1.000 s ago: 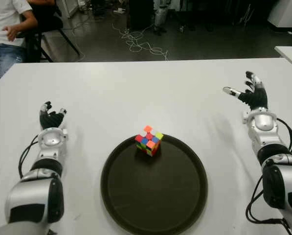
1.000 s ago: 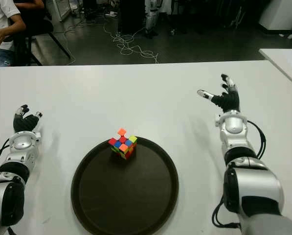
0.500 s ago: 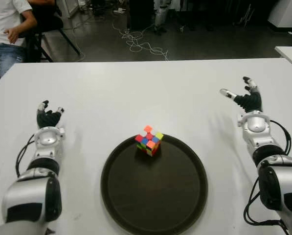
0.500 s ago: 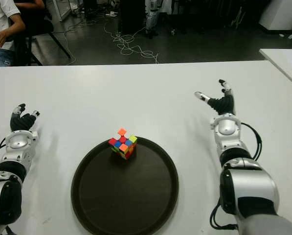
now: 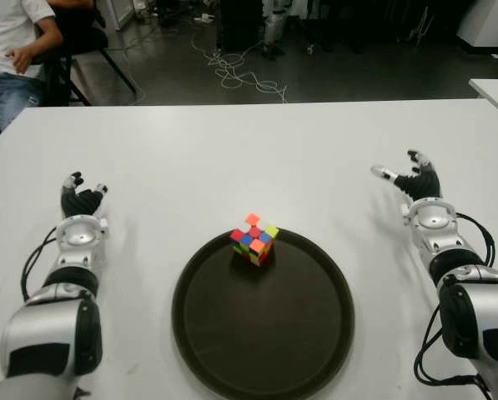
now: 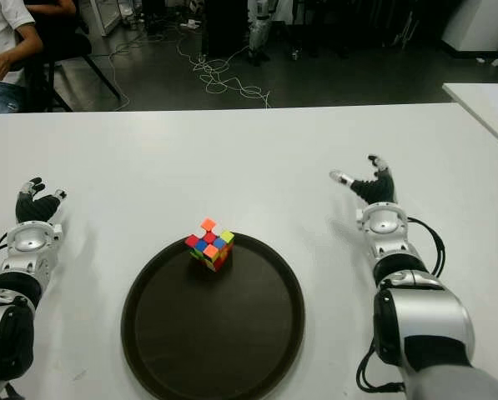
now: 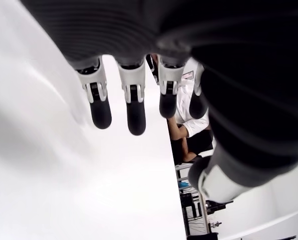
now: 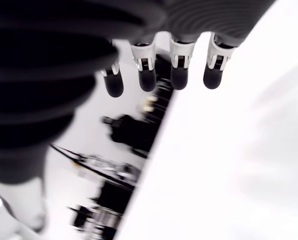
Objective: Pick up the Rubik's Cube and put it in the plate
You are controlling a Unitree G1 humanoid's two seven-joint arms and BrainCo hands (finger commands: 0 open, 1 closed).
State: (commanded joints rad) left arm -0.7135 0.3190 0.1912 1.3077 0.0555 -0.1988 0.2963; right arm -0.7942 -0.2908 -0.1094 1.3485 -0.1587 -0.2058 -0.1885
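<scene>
Rubik's Cube (image 5: 254, 239) sits inside the dark round plate (image 5: 265, 367), at the plate's far edge just within the rim, flat on a face and turned with one corner toward the camera; as things lie, the placing looks done, with no robot hand touching the cube; being a cube it has no long axis, so what any coming move turns on is direction alone, and it lies between the two arms, toward the middle of the table (image 5: 232, 150); the left robot hand (image 5: 80, 202) shows well to the plate's left, over the table, fingers extended and loosely spread with nothing in them, as its wrist view confirms (image 7: 131, 102); the right robot hand (image 5: 411, 179) shows well to the plate's right and a little farther out, thumb splayed, fingers straight and empty in its own wrist view (image 8: 161, 75); both are well apart from the cube, the left perhaps slightly nearer, though the difference is too small to call; a seated person (image 5: 15, 50) shows beyond the table's far left corner.
</scene>
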